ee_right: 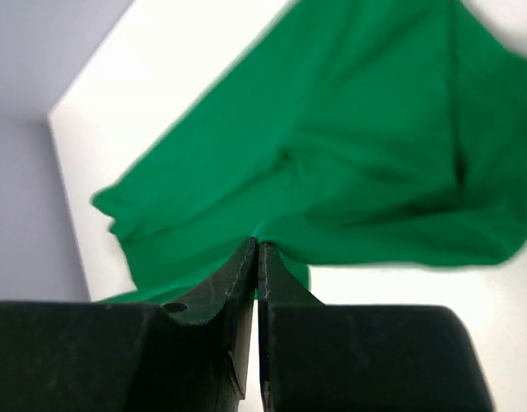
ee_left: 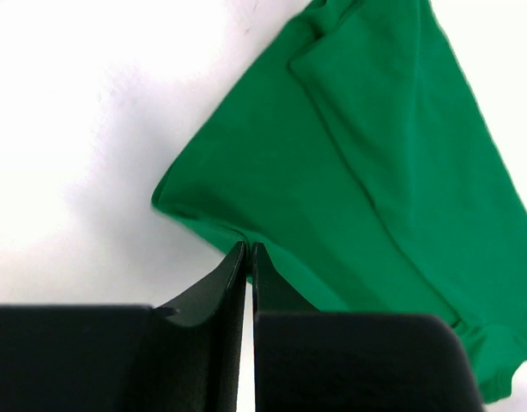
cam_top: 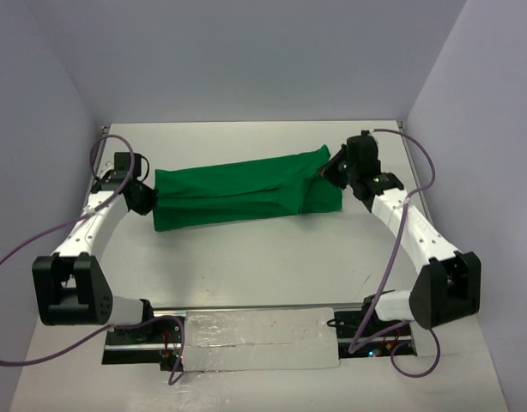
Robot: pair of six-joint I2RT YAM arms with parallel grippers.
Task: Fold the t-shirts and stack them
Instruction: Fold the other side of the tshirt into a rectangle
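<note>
The green t-shirt (cam_top: 246, 190) lies folded into a long band across the far middle of the table, stretched between my two grippers. My left gripper (cam_top: 150, 199) is shut on the shirt's left edge; in the left wrist view the gripper (ee_left: 249, 247) pinches the hem of the t-shirt (ee_left: 358, 163). My right gripper (cam_top: 330, 169) is shut on the shirt's right end; in the right wrist view the gripper (ee_right: 257, 245) pinches a bunched fold of the t-shirt (ee_right: 332, 163), lifted slightly off the table. No neck tag shows.
White table (cam_top: 272, 266) with grey walls at the back and sides. A silver strip (cam_top: 259, 335) lies along the near edge between the arm bases. Purple cables loop beside each arm.
</note>
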